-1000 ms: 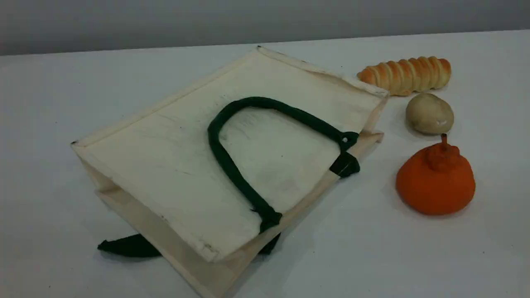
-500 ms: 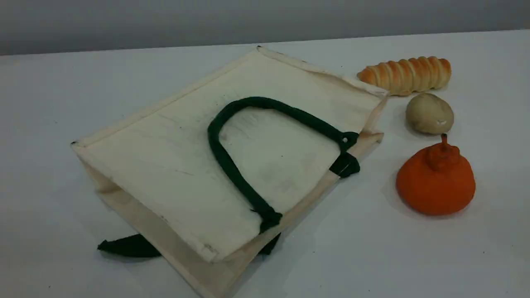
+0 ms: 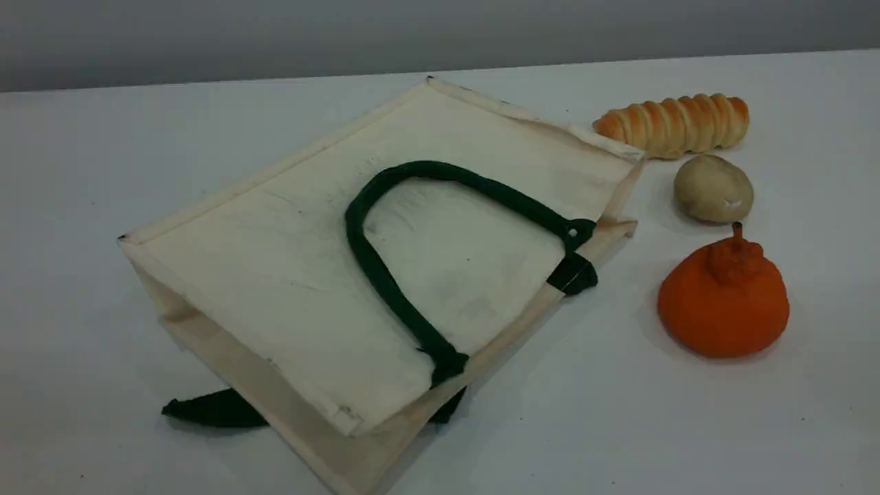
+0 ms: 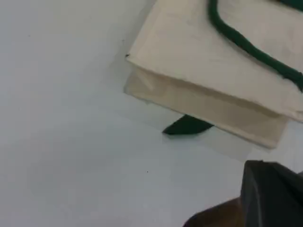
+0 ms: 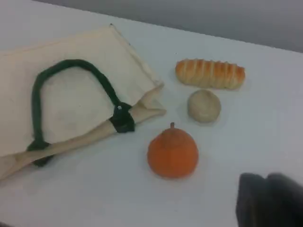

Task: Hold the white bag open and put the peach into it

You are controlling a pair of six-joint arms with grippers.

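Observation:
The white bag (image 3: 275, 275) lies flat on the table, its mouth facing right toward the food. One dark green handle (image 3: 380, 275) arcs over its top face, and another handle (image 3: 213, 409) pokes out from underneath. No peach shows in any view. Neither arm appears in the scene view. The left wrist view looks down on the bag's (image 4: 203, 52) front-left corner, with my left gripper (image 4: 272, 194) shut, empty and beside a brown object. In the right wrist view my right gripper (image 5: 270, 201) is shut and empty, off to the right of the bag (image 5: 75, 104).
Right of the bag's mouth, a ridged bread roll (image 3: 674, 125), a beige potato (image 3: 713, 188) and an orange knob-topped fruit (image 3: 723, 302) stand in a line from back to front. The table's far edge meets a grey wall.

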